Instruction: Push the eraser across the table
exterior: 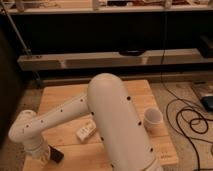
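Observation:
The eraser (56, 154) is a small black block lying on the light wooden table (65, 95) near its front left corner. My gripper (43, 155) is low over the table at the end of the white arm (55, 119), right beside the eraser's left side and seemingly touching it. The thick white upper arm (117, 125) fills the middle of the view and hides part of the tabletop.
A white labelled box (86, 131) lies on the table to the right of the eraser. A white cup (153, 119) stands near the table's right edge. Black cables (192, 120) lie on the floor to the right. A low shelf (115, 60) runs behind the table.

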Robot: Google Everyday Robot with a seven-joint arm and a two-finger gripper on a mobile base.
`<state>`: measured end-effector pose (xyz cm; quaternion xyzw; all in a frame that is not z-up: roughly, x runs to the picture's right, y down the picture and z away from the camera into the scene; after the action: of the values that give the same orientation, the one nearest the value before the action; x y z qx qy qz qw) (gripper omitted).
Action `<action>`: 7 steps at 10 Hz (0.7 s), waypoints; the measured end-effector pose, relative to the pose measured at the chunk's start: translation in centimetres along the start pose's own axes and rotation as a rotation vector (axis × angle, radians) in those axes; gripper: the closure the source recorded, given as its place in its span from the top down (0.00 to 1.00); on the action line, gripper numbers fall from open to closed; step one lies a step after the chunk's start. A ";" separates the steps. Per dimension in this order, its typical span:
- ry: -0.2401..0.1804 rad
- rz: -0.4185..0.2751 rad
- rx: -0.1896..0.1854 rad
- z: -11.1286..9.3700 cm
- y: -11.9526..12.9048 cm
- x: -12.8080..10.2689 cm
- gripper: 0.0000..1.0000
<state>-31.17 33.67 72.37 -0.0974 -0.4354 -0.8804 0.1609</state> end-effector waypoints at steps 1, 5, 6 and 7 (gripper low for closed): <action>0.001 0.006 -0.008 -0.1 0.4 0.1 0.00; 0.001 0.031 -0.031 -0.4 2.1 -0.4 0.00; 0.001 0.038 -0.037 -0.5 2.6 -0.5 0.00; 0.000 0.038 -0.043 -0.6 3.2 -0.7 0.00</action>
<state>-29.35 31.54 74.11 -0.1092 -0.4144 -0.8864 0.1753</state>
